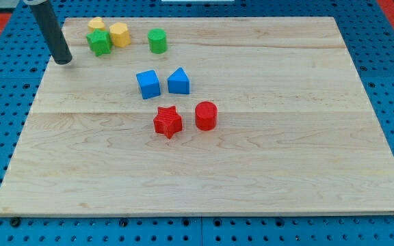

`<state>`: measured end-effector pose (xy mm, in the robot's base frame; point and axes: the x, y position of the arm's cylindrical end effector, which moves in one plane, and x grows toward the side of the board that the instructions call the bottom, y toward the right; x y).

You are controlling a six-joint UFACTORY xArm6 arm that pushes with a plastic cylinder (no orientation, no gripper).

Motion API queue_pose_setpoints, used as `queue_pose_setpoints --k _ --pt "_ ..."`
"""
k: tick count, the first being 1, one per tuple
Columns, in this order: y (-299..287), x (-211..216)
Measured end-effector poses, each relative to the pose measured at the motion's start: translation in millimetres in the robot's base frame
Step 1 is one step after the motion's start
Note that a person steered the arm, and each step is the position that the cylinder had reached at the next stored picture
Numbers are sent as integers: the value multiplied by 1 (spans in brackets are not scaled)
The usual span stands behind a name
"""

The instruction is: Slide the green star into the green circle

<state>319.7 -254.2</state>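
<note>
Tool is a plain dark rod with no jaws, holding nothing; my tip (63,61) sits on the light wooden tabletop (265,157) at the frame's upper left, touching no block. Green star block (99,42) lies just right of it, against the yellow hexagonal block (119,34). Green cylinder block (157,41) stands apart, further right.

My tip (63,61) low at the view's top left, rod upright.

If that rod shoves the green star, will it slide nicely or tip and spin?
The green star looks squat, so it probably slides rather than tips. Its points may make it spin off my tip. The yellow block touching it would likely get dragged along.
</note>
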Motion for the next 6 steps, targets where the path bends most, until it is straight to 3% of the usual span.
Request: queue_pose_setpoints --k 2,3,5,6 --pt "-27 -1" --pt "-35 -24" --pt "54 -47" --pt "109 -21"
